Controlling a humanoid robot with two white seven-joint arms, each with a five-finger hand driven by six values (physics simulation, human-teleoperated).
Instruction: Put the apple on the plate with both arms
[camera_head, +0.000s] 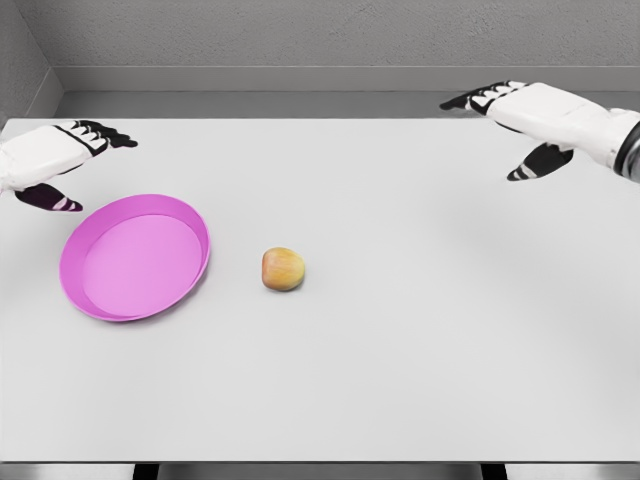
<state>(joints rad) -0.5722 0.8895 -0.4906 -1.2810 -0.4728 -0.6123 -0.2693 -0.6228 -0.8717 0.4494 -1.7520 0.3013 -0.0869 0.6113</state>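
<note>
Lying beside the plate (135, 257), the apple (283, 269) sits well apart from either hand.

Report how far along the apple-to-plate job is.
Done: nothing yet; the apple lies on the table, just right of the pink plate. In hand: nothing; the left hand and right hand hover open, apart from it. Left: grasp, carry, place.

left hand (55, 160) and right hand (522, 120) hover apart, fingers spread, holding nothing

Bare simulated test space: plain white table (420, 330), grey walls (330, 35).
</note>
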